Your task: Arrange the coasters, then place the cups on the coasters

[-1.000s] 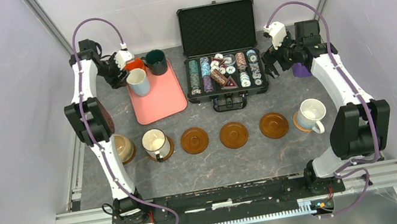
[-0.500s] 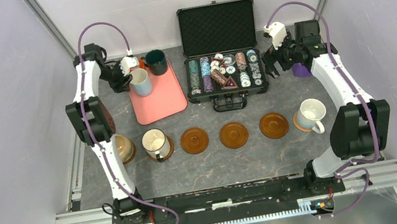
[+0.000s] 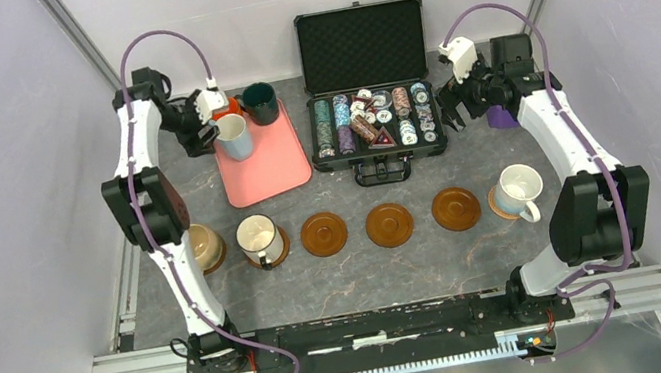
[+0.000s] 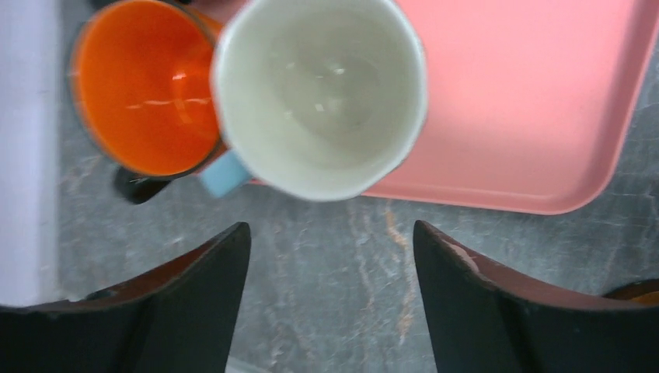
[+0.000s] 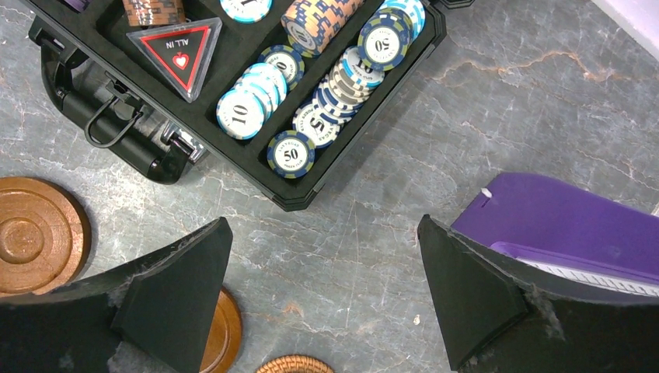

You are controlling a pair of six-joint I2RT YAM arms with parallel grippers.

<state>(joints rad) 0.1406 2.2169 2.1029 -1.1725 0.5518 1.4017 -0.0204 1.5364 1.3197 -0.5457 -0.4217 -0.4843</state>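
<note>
A grey marbled table (image 3: pixel 361 273) between pale walls holds everything, with the pink tray (image 3: pixel 268 171) at its far left as the anchor. The left gripper (image 4: pixel 330 233) hangs just off the tray's left edge over bare table. Its jaws are spread wide and nothing is between them.

Straight ahead of its fingertips, at the tray's left rim, stands the light blue mug (image 4: pixel 319 93). It is upright with its mouth up, and its handle is turned off the tray, back toward the pincer. The orange mug (image 4: pixel 144 85) crowds it at the tray's far-left corner; whether they touch I cannot tell. The dark green mug (image 3: pixel 260 103) sits at the tray's far edge.

The grasp likely turns on that crowding, because the finger on the orange side has little room to slip in. The left arm is by far the nearer. The right gripper (image 5: pixel 322 229), jaws apart and empty, waits well right of the tray, beyond the poker chip case (image 3: pixel 375 123).

Nearer than the tray lies the row. It has three bare coasters (image 3: pixel 389 225), plus the tan mug (image 3: pixel 205 246), the dark-rimmed white mug (image 3: pixel 259 239) and the white mug (image 3: pixel 520 190), already set down.
</note>
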